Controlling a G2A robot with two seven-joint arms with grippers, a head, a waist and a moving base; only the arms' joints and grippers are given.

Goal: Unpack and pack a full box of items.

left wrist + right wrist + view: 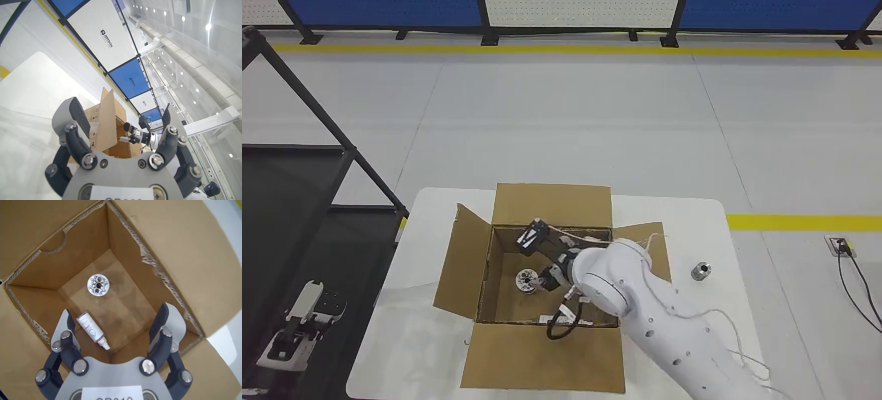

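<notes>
1. Hanging over the open cardboard box (552, 203), the right end effector (116, 308) has its fingers spread wide and holds nothing.
2. The box stands in the middle of the white desk (432, 250), with all four flaps folded outward.
3. On the box floor a round metal disc (98, 285) with cut-outs lies flat; from above it sits in the left half of the box.
4. A white tube (91, 330) lies on its side on the same floor, near the disc but not touching it, with its narrow tip pointing away from the disc.
5. A small metal part (700, 270) stands on the desk to the right of the box, well apart from it; it is too small to name surely.
6. The left end effector (121, 105) is open and empty, and it looks toward the box from lower down at the left. Its wrist view shows the right end effector farther off, above the box.
</notes>
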